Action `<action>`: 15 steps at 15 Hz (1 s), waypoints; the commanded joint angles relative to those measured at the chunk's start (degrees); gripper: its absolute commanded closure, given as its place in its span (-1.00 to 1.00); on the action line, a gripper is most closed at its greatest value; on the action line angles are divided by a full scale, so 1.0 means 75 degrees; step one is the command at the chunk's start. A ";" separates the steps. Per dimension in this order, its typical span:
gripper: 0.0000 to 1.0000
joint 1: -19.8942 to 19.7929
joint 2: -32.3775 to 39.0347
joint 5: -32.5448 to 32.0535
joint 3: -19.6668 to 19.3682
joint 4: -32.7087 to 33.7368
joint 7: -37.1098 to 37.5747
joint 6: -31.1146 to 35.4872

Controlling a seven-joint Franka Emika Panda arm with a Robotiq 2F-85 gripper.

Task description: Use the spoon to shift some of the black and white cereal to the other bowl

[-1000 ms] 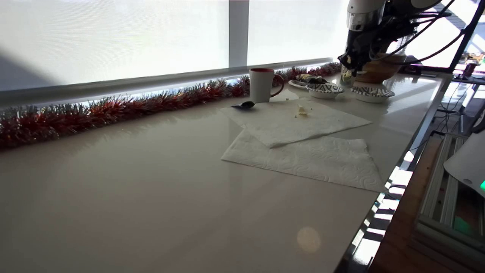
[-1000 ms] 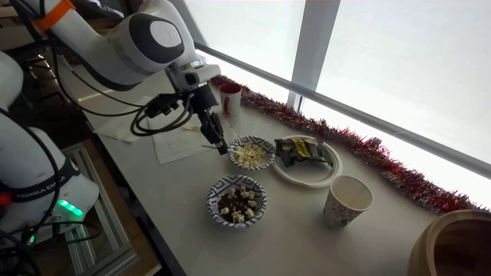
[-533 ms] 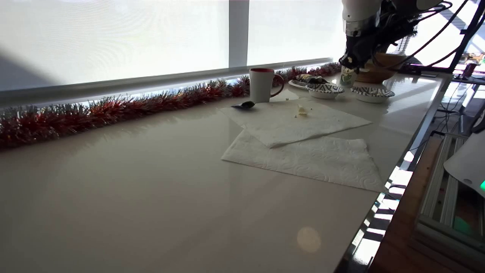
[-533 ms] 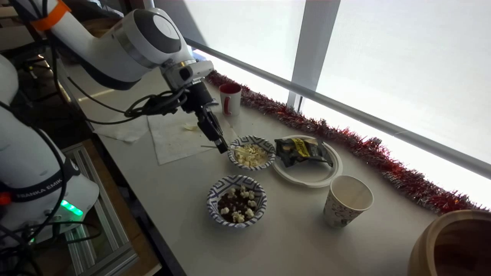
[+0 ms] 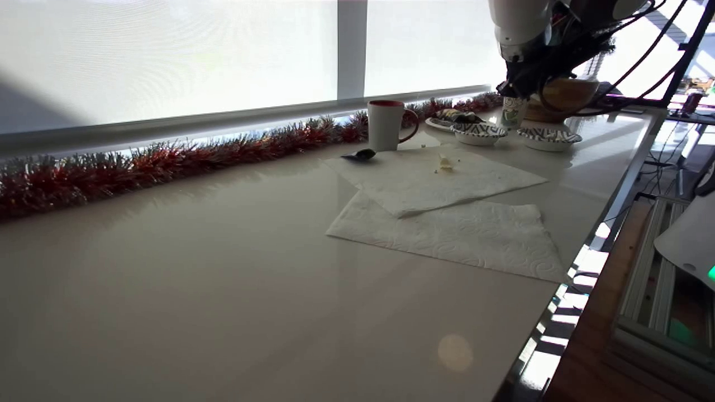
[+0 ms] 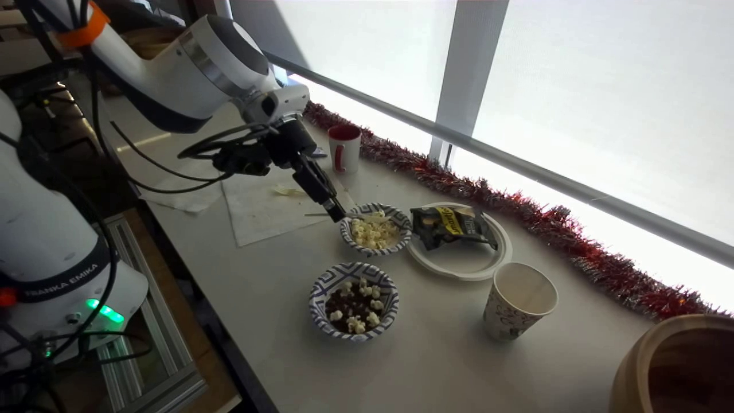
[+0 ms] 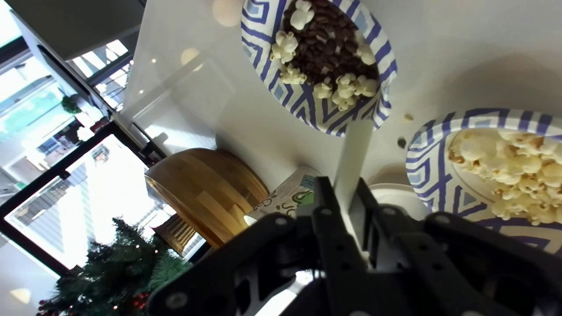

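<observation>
My gripper (image 6: 338, 213) is shut on the white plastic spoon (image 6: 315, 215), and its scoop end lies over the far part of the popcorn bowl (image 6: 350, 243). In the wrist view, the spoon's flat handle (image 7: 353, 151) sticks out from between the fingertips (image 7: 344, 184). The scoop is hidden there, and I cannot tell what it carries. A patterned bowl of dark beans with white popcorn pieces on top (image 6: 321, 318) stands nearer the robot base. The wrist view shows the mixed bowl (image 7: 298, 101) at the top and the popcorn bowl (image 7: 432, 175) at the right.
A plate (image 6: 453, 269) with a black snack bag (image 6: 453, 226) stands beside the popcorn bowl. A paper cup (image 6: 519, 301) and a wooden bowl (image 6: 636, 355) stand further right. A red and white mug (image 6: 344, 152), paper towels (image 6: 264, 218) and tinsel (image 6: 476, 189) lie on the mug's side.
My gripper and wrist have tilted. The spoon's scoop end has risen from the popcorn toward the bowl's far rim. Both bowls have stayed in place.
</observation>
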 commanded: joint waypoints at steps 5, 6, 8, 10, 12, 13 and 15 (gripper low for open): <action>0.93 0.0453 0.0639 -0.0702 0.0068 0.0311 0.1167 -0.0539; 0.93 0.0487 0.0664 -0.0822 0.0092 0.0334 0.1287 -0.0656; 0.93 0.0564 0.0784 -0.1117 0.0143 0.0381 0.1368 -0.0956; 0.93 0.0661 0.1035 -0.1471 0.0234 0.0449 0.1270 -0.1578; 0.93 0.0764 0.1276 -0.1811 0.0325 0.0449 0.1239 -0.2170; 0.93 0.0799 0.1374 -0.1847 0.0341 0.0429 0.1099 -0.2234; 0.93 0.0864 0.1611 -0.2107 0.0395 0.0403 0.0944 -0.2355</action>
